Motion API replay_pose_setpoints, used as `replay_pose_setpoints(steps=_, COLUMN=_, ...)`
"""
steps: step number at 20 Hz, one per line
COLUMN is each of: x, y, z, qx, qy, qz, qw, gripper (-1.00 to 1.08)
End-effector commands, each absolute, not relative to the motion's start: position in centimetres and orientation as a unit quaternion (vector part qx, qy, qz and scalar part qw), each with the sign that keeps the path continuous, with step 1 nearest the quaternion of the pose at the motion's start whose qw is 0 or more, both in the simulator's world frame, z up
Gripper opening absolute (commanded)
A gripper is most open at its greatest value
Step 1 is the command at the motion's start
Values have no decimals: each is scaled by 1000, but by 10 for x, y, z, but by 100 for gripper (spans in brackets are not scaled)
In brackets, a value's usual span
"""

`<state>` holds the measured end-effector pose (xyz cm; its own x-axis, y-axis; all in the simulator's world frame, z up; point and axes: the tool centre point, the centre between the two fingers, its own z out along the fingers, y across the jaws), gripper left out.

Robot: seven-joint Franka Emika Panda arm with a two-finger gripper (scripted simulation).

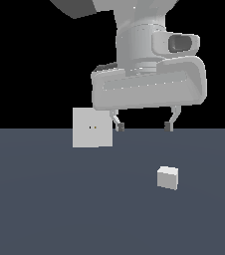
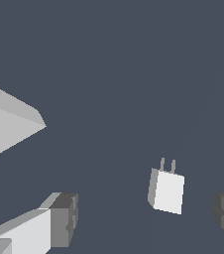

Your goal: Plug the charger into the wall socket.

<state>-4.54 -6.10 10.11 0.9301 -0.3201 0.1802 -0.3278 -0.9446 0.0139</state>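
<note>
Above charger (image 1: 168, 178), gripper (image 1: 144, 126) spread empty

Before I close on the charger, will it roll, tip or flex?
The charger looks like a rigid flat-sided block, so rolling seems unlikely. It lies flat, prongs sideways; a nudge would probably slide it. The thin prongs look like the weak point.

No text, label, brand, number or sign can be read anywhere.

A flat, dark slate-blue floor (image 1: 50, 209) spreads across the lower half of the exterior view, plain and unmarked. Above its straight far edge there is only a black backdrop (image 1: 30, 55). In the wrist view that same slate surface (image 2: 124, 64) fills the background.
</note>
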Motion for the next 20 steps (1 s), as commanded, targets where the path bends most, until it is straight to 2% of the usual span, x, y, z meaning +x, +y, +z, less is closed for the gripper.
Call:
replay_pose_setpoints(steps=1, x=-51, y=-69, z=94, qx=977, qy=-185, qz=102, qw=26, gripper=100)
replay_pose_setpoints(steps=20, x=-72, y=-100, z=62, qx=951, qy=-263, qz=154, qw=43, gripper=100)
